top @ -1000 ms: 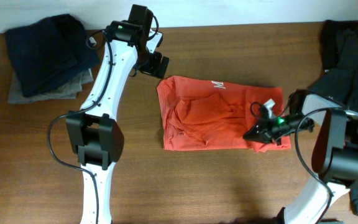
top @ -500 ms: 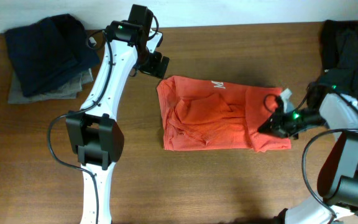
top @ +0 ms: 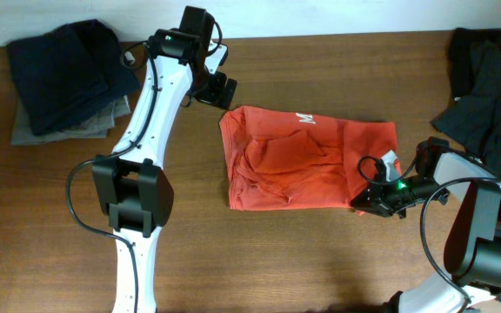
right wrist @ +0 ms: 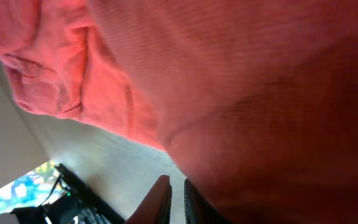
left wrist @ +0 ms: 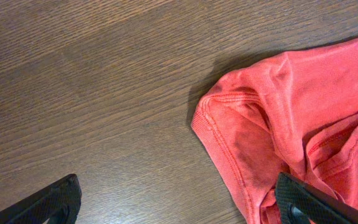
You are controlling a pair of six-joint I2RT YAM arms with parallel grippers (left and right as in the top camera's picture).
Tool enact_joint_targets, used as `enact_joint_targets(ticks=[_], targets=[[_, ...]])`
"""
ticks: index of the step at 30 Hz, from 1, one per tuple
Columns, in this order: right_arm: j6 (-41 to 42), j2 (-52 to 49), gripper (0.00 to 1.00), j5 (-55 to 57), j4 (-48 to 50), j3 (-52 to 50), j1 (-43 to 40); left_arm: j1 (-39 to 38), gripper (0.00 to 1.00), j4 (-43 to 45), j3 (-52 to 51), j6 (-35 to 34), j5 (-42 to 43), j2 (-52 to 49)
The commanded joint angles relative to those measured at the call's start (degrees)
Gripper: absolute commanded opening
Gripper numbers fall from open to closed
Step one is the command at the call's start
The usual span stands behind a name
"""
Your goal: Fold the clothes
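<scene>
The red-orange T-shirt (top: 307, 161) lies folded into a rough rectangle at the middle of the table, with white lettering at its far edge. My left gripper (top: 220, 91) hovers open at its far left corner. In the left wrist view the gripper (left wrist: 179, 202) is spread wide, with one fingertip over the shirt's hem (left wrist: 272, 118) and the other over bare wood. My right gripper (top: 365, 198) sits at the shirt's near right corner. In the right wrist view its fingers (right wrist: 177, 199) are slightly apart and red cloth (right wrist: 229, 81) drapes over them.
A pile of dark blue clothes (top: 68, 69) on a grey cloth lies at the far left. A heap of black clothes (top: 490, 78) lies at the far right. The wooden table (top: 320, 261) is bare along the front.
My right gripper moved out to the right, then came back down to the shirt's near right corner; that corner is now drawn in. The left arm has not moved.
</scene>
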State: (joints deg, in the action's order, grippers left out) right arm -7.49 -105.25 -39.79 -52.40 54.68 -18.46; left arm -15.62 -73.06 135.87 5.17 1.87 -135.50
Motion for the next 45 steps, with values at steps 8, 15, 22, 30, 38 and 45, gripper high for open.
enact_joint_targets(ticks=[8,15,22,30,38,45], targets=[[3.48,-0.50,0.19,5.62,3.41,-0.46,-0.35,0.39,0.99,-0.04,1.05,0.94,-0.17,2.12],[-3.10,-0.02,0.11,-9.97,-4.24,4.55,-0.31,0.42,0.99,-0.07,1.05,0.94,-0.20,2.12],[-5.57,1.03,0.06,-16.76,-11.23,20.11,-0.33,0.39,0.99,0.04,1.05,0.94,-0.20,2.12],[7.17,-1.09,0.04,-15.52,7.76,24.39,-0.24,0.39,0.99,0.20,1.05,0.94,-0.20,2.12],[9.94,-11.85,0.04,-16.13,18.86,24.37,3.10,0.39,0.99,0.17,1.05,0.94,-0.20,2.12],[14.69,-22.62,0.04,-13.09,27.91,24.39,6.80,0.39,0.99,-0.46,1.05,0.94,-0.20,2.12]])
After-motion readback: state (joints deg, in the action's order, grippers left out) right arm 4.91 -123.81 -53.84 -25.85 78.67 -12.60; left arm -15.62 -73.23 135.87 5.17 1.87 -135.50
